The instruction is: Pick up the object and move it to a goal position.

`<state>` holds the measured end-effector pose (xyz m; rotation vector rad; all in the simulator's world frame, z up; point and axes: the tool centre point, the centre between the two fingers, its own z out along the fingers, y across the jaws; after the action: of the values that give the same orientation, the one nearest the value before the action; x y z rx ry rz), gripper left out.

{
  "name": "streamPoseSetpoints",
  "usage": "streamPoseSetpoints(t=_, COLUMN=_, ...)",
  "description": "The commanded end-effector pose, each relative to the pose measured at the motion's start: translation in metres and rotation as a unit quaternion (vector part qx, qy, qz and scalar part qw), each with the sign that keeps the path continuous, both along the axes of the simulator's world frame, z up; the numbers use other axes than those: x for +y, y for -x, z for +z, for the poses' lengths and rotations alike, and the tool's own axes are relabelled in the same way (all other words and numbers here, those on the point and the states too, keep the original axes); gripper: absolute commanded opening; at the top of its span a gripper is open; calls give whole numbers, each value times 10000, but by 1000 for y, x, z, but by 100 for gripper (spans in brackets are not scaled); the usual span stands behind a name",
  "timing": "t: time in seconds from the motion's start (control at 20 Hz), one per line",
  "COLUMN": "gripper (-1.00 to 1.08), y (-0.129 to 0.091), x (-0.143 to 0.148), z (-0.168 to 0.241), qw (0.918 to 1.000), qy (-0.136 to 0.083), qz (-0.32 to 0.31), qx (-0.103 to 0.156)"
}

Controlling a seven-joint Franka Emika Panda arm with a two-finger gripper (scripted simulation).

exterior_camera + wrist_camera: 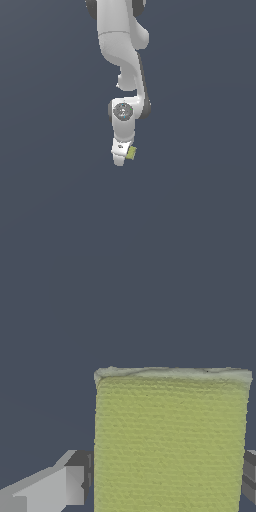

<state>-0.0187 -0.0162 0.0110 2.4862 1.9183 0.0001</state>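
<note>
The object is a flat yellow-green block with a sponge-like weave and a paler top edge. It fills the space between the two fingers in the wrist view. One grey finger presses on one side and the other finger touches the opposite side. My gripper is shut on it. In the exterior view the white gripper hangs below the arm, and the object shows as a small green patch on its side toward the exterior view's right.
A plain dark blue-grey ground lies all around. The white arm comes down from the top of the exterior view.
</note>
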Motion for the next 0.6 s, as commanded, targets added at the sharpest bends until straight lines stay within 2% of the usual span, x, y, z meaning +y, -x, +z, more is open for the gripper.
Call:
streamPoseSetpoints(t=0.0, gripper=-100, y=0, x=0, z=-1, qw=10000, qy=-2, qz=0, qx=7)
streamPoseSetpoints(t=0.55, gripper=-100, y=3, x=8, z=11, qw=10000, qy=3, qz=2, qx=-2)
